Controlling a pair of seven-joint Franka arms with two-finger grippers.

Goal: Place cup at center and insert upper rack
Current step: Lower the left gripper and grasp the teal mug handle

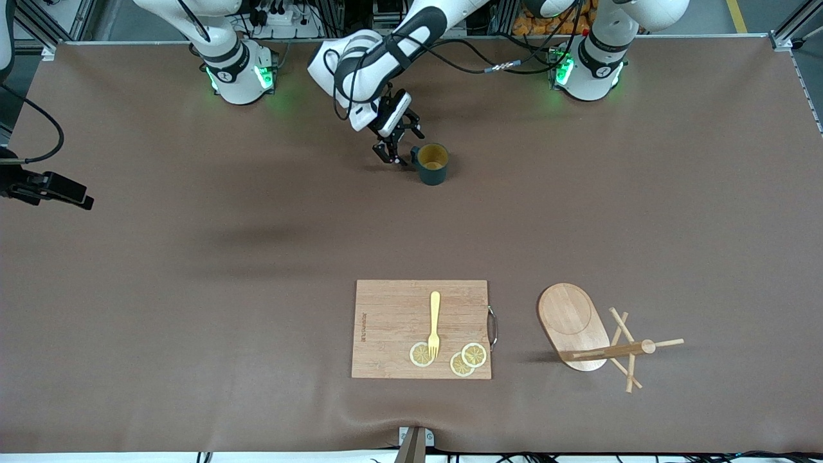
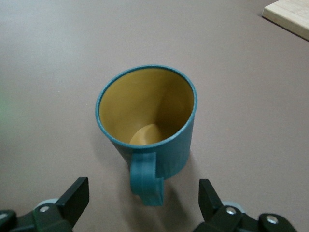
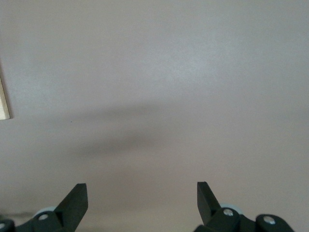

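The left gripper [image 1: 400,143] hangs low over the brown table cover [image 1: 193,257] with its two black fingers [image 2: 75,195] spread wide and nothing between them. Just beside it, toward the left arm's end of the table, stands the small dark teal ribbed cup [image 1: 432,164] with a tan-yellow inside, upright and untouched; in the left wrist view its loop handle [image 2: 146,180] points back at the gap between the fingers. Well apart from this gripper, much nearer the front camera, lies the rectangular wooden cutting board [image 1: 392,321] with a metal handle, carrying a yellow fork [image 1: 434,325] and three lemon slices [image 1: 467,359]. Beside the board, toward the left arm's end, the upper rack [image 1: 578,325], a light wooden mug tree with an oval base, stands upright. The right gripper [image 3: 140,205] waits released over bare table cover, holding nothing.
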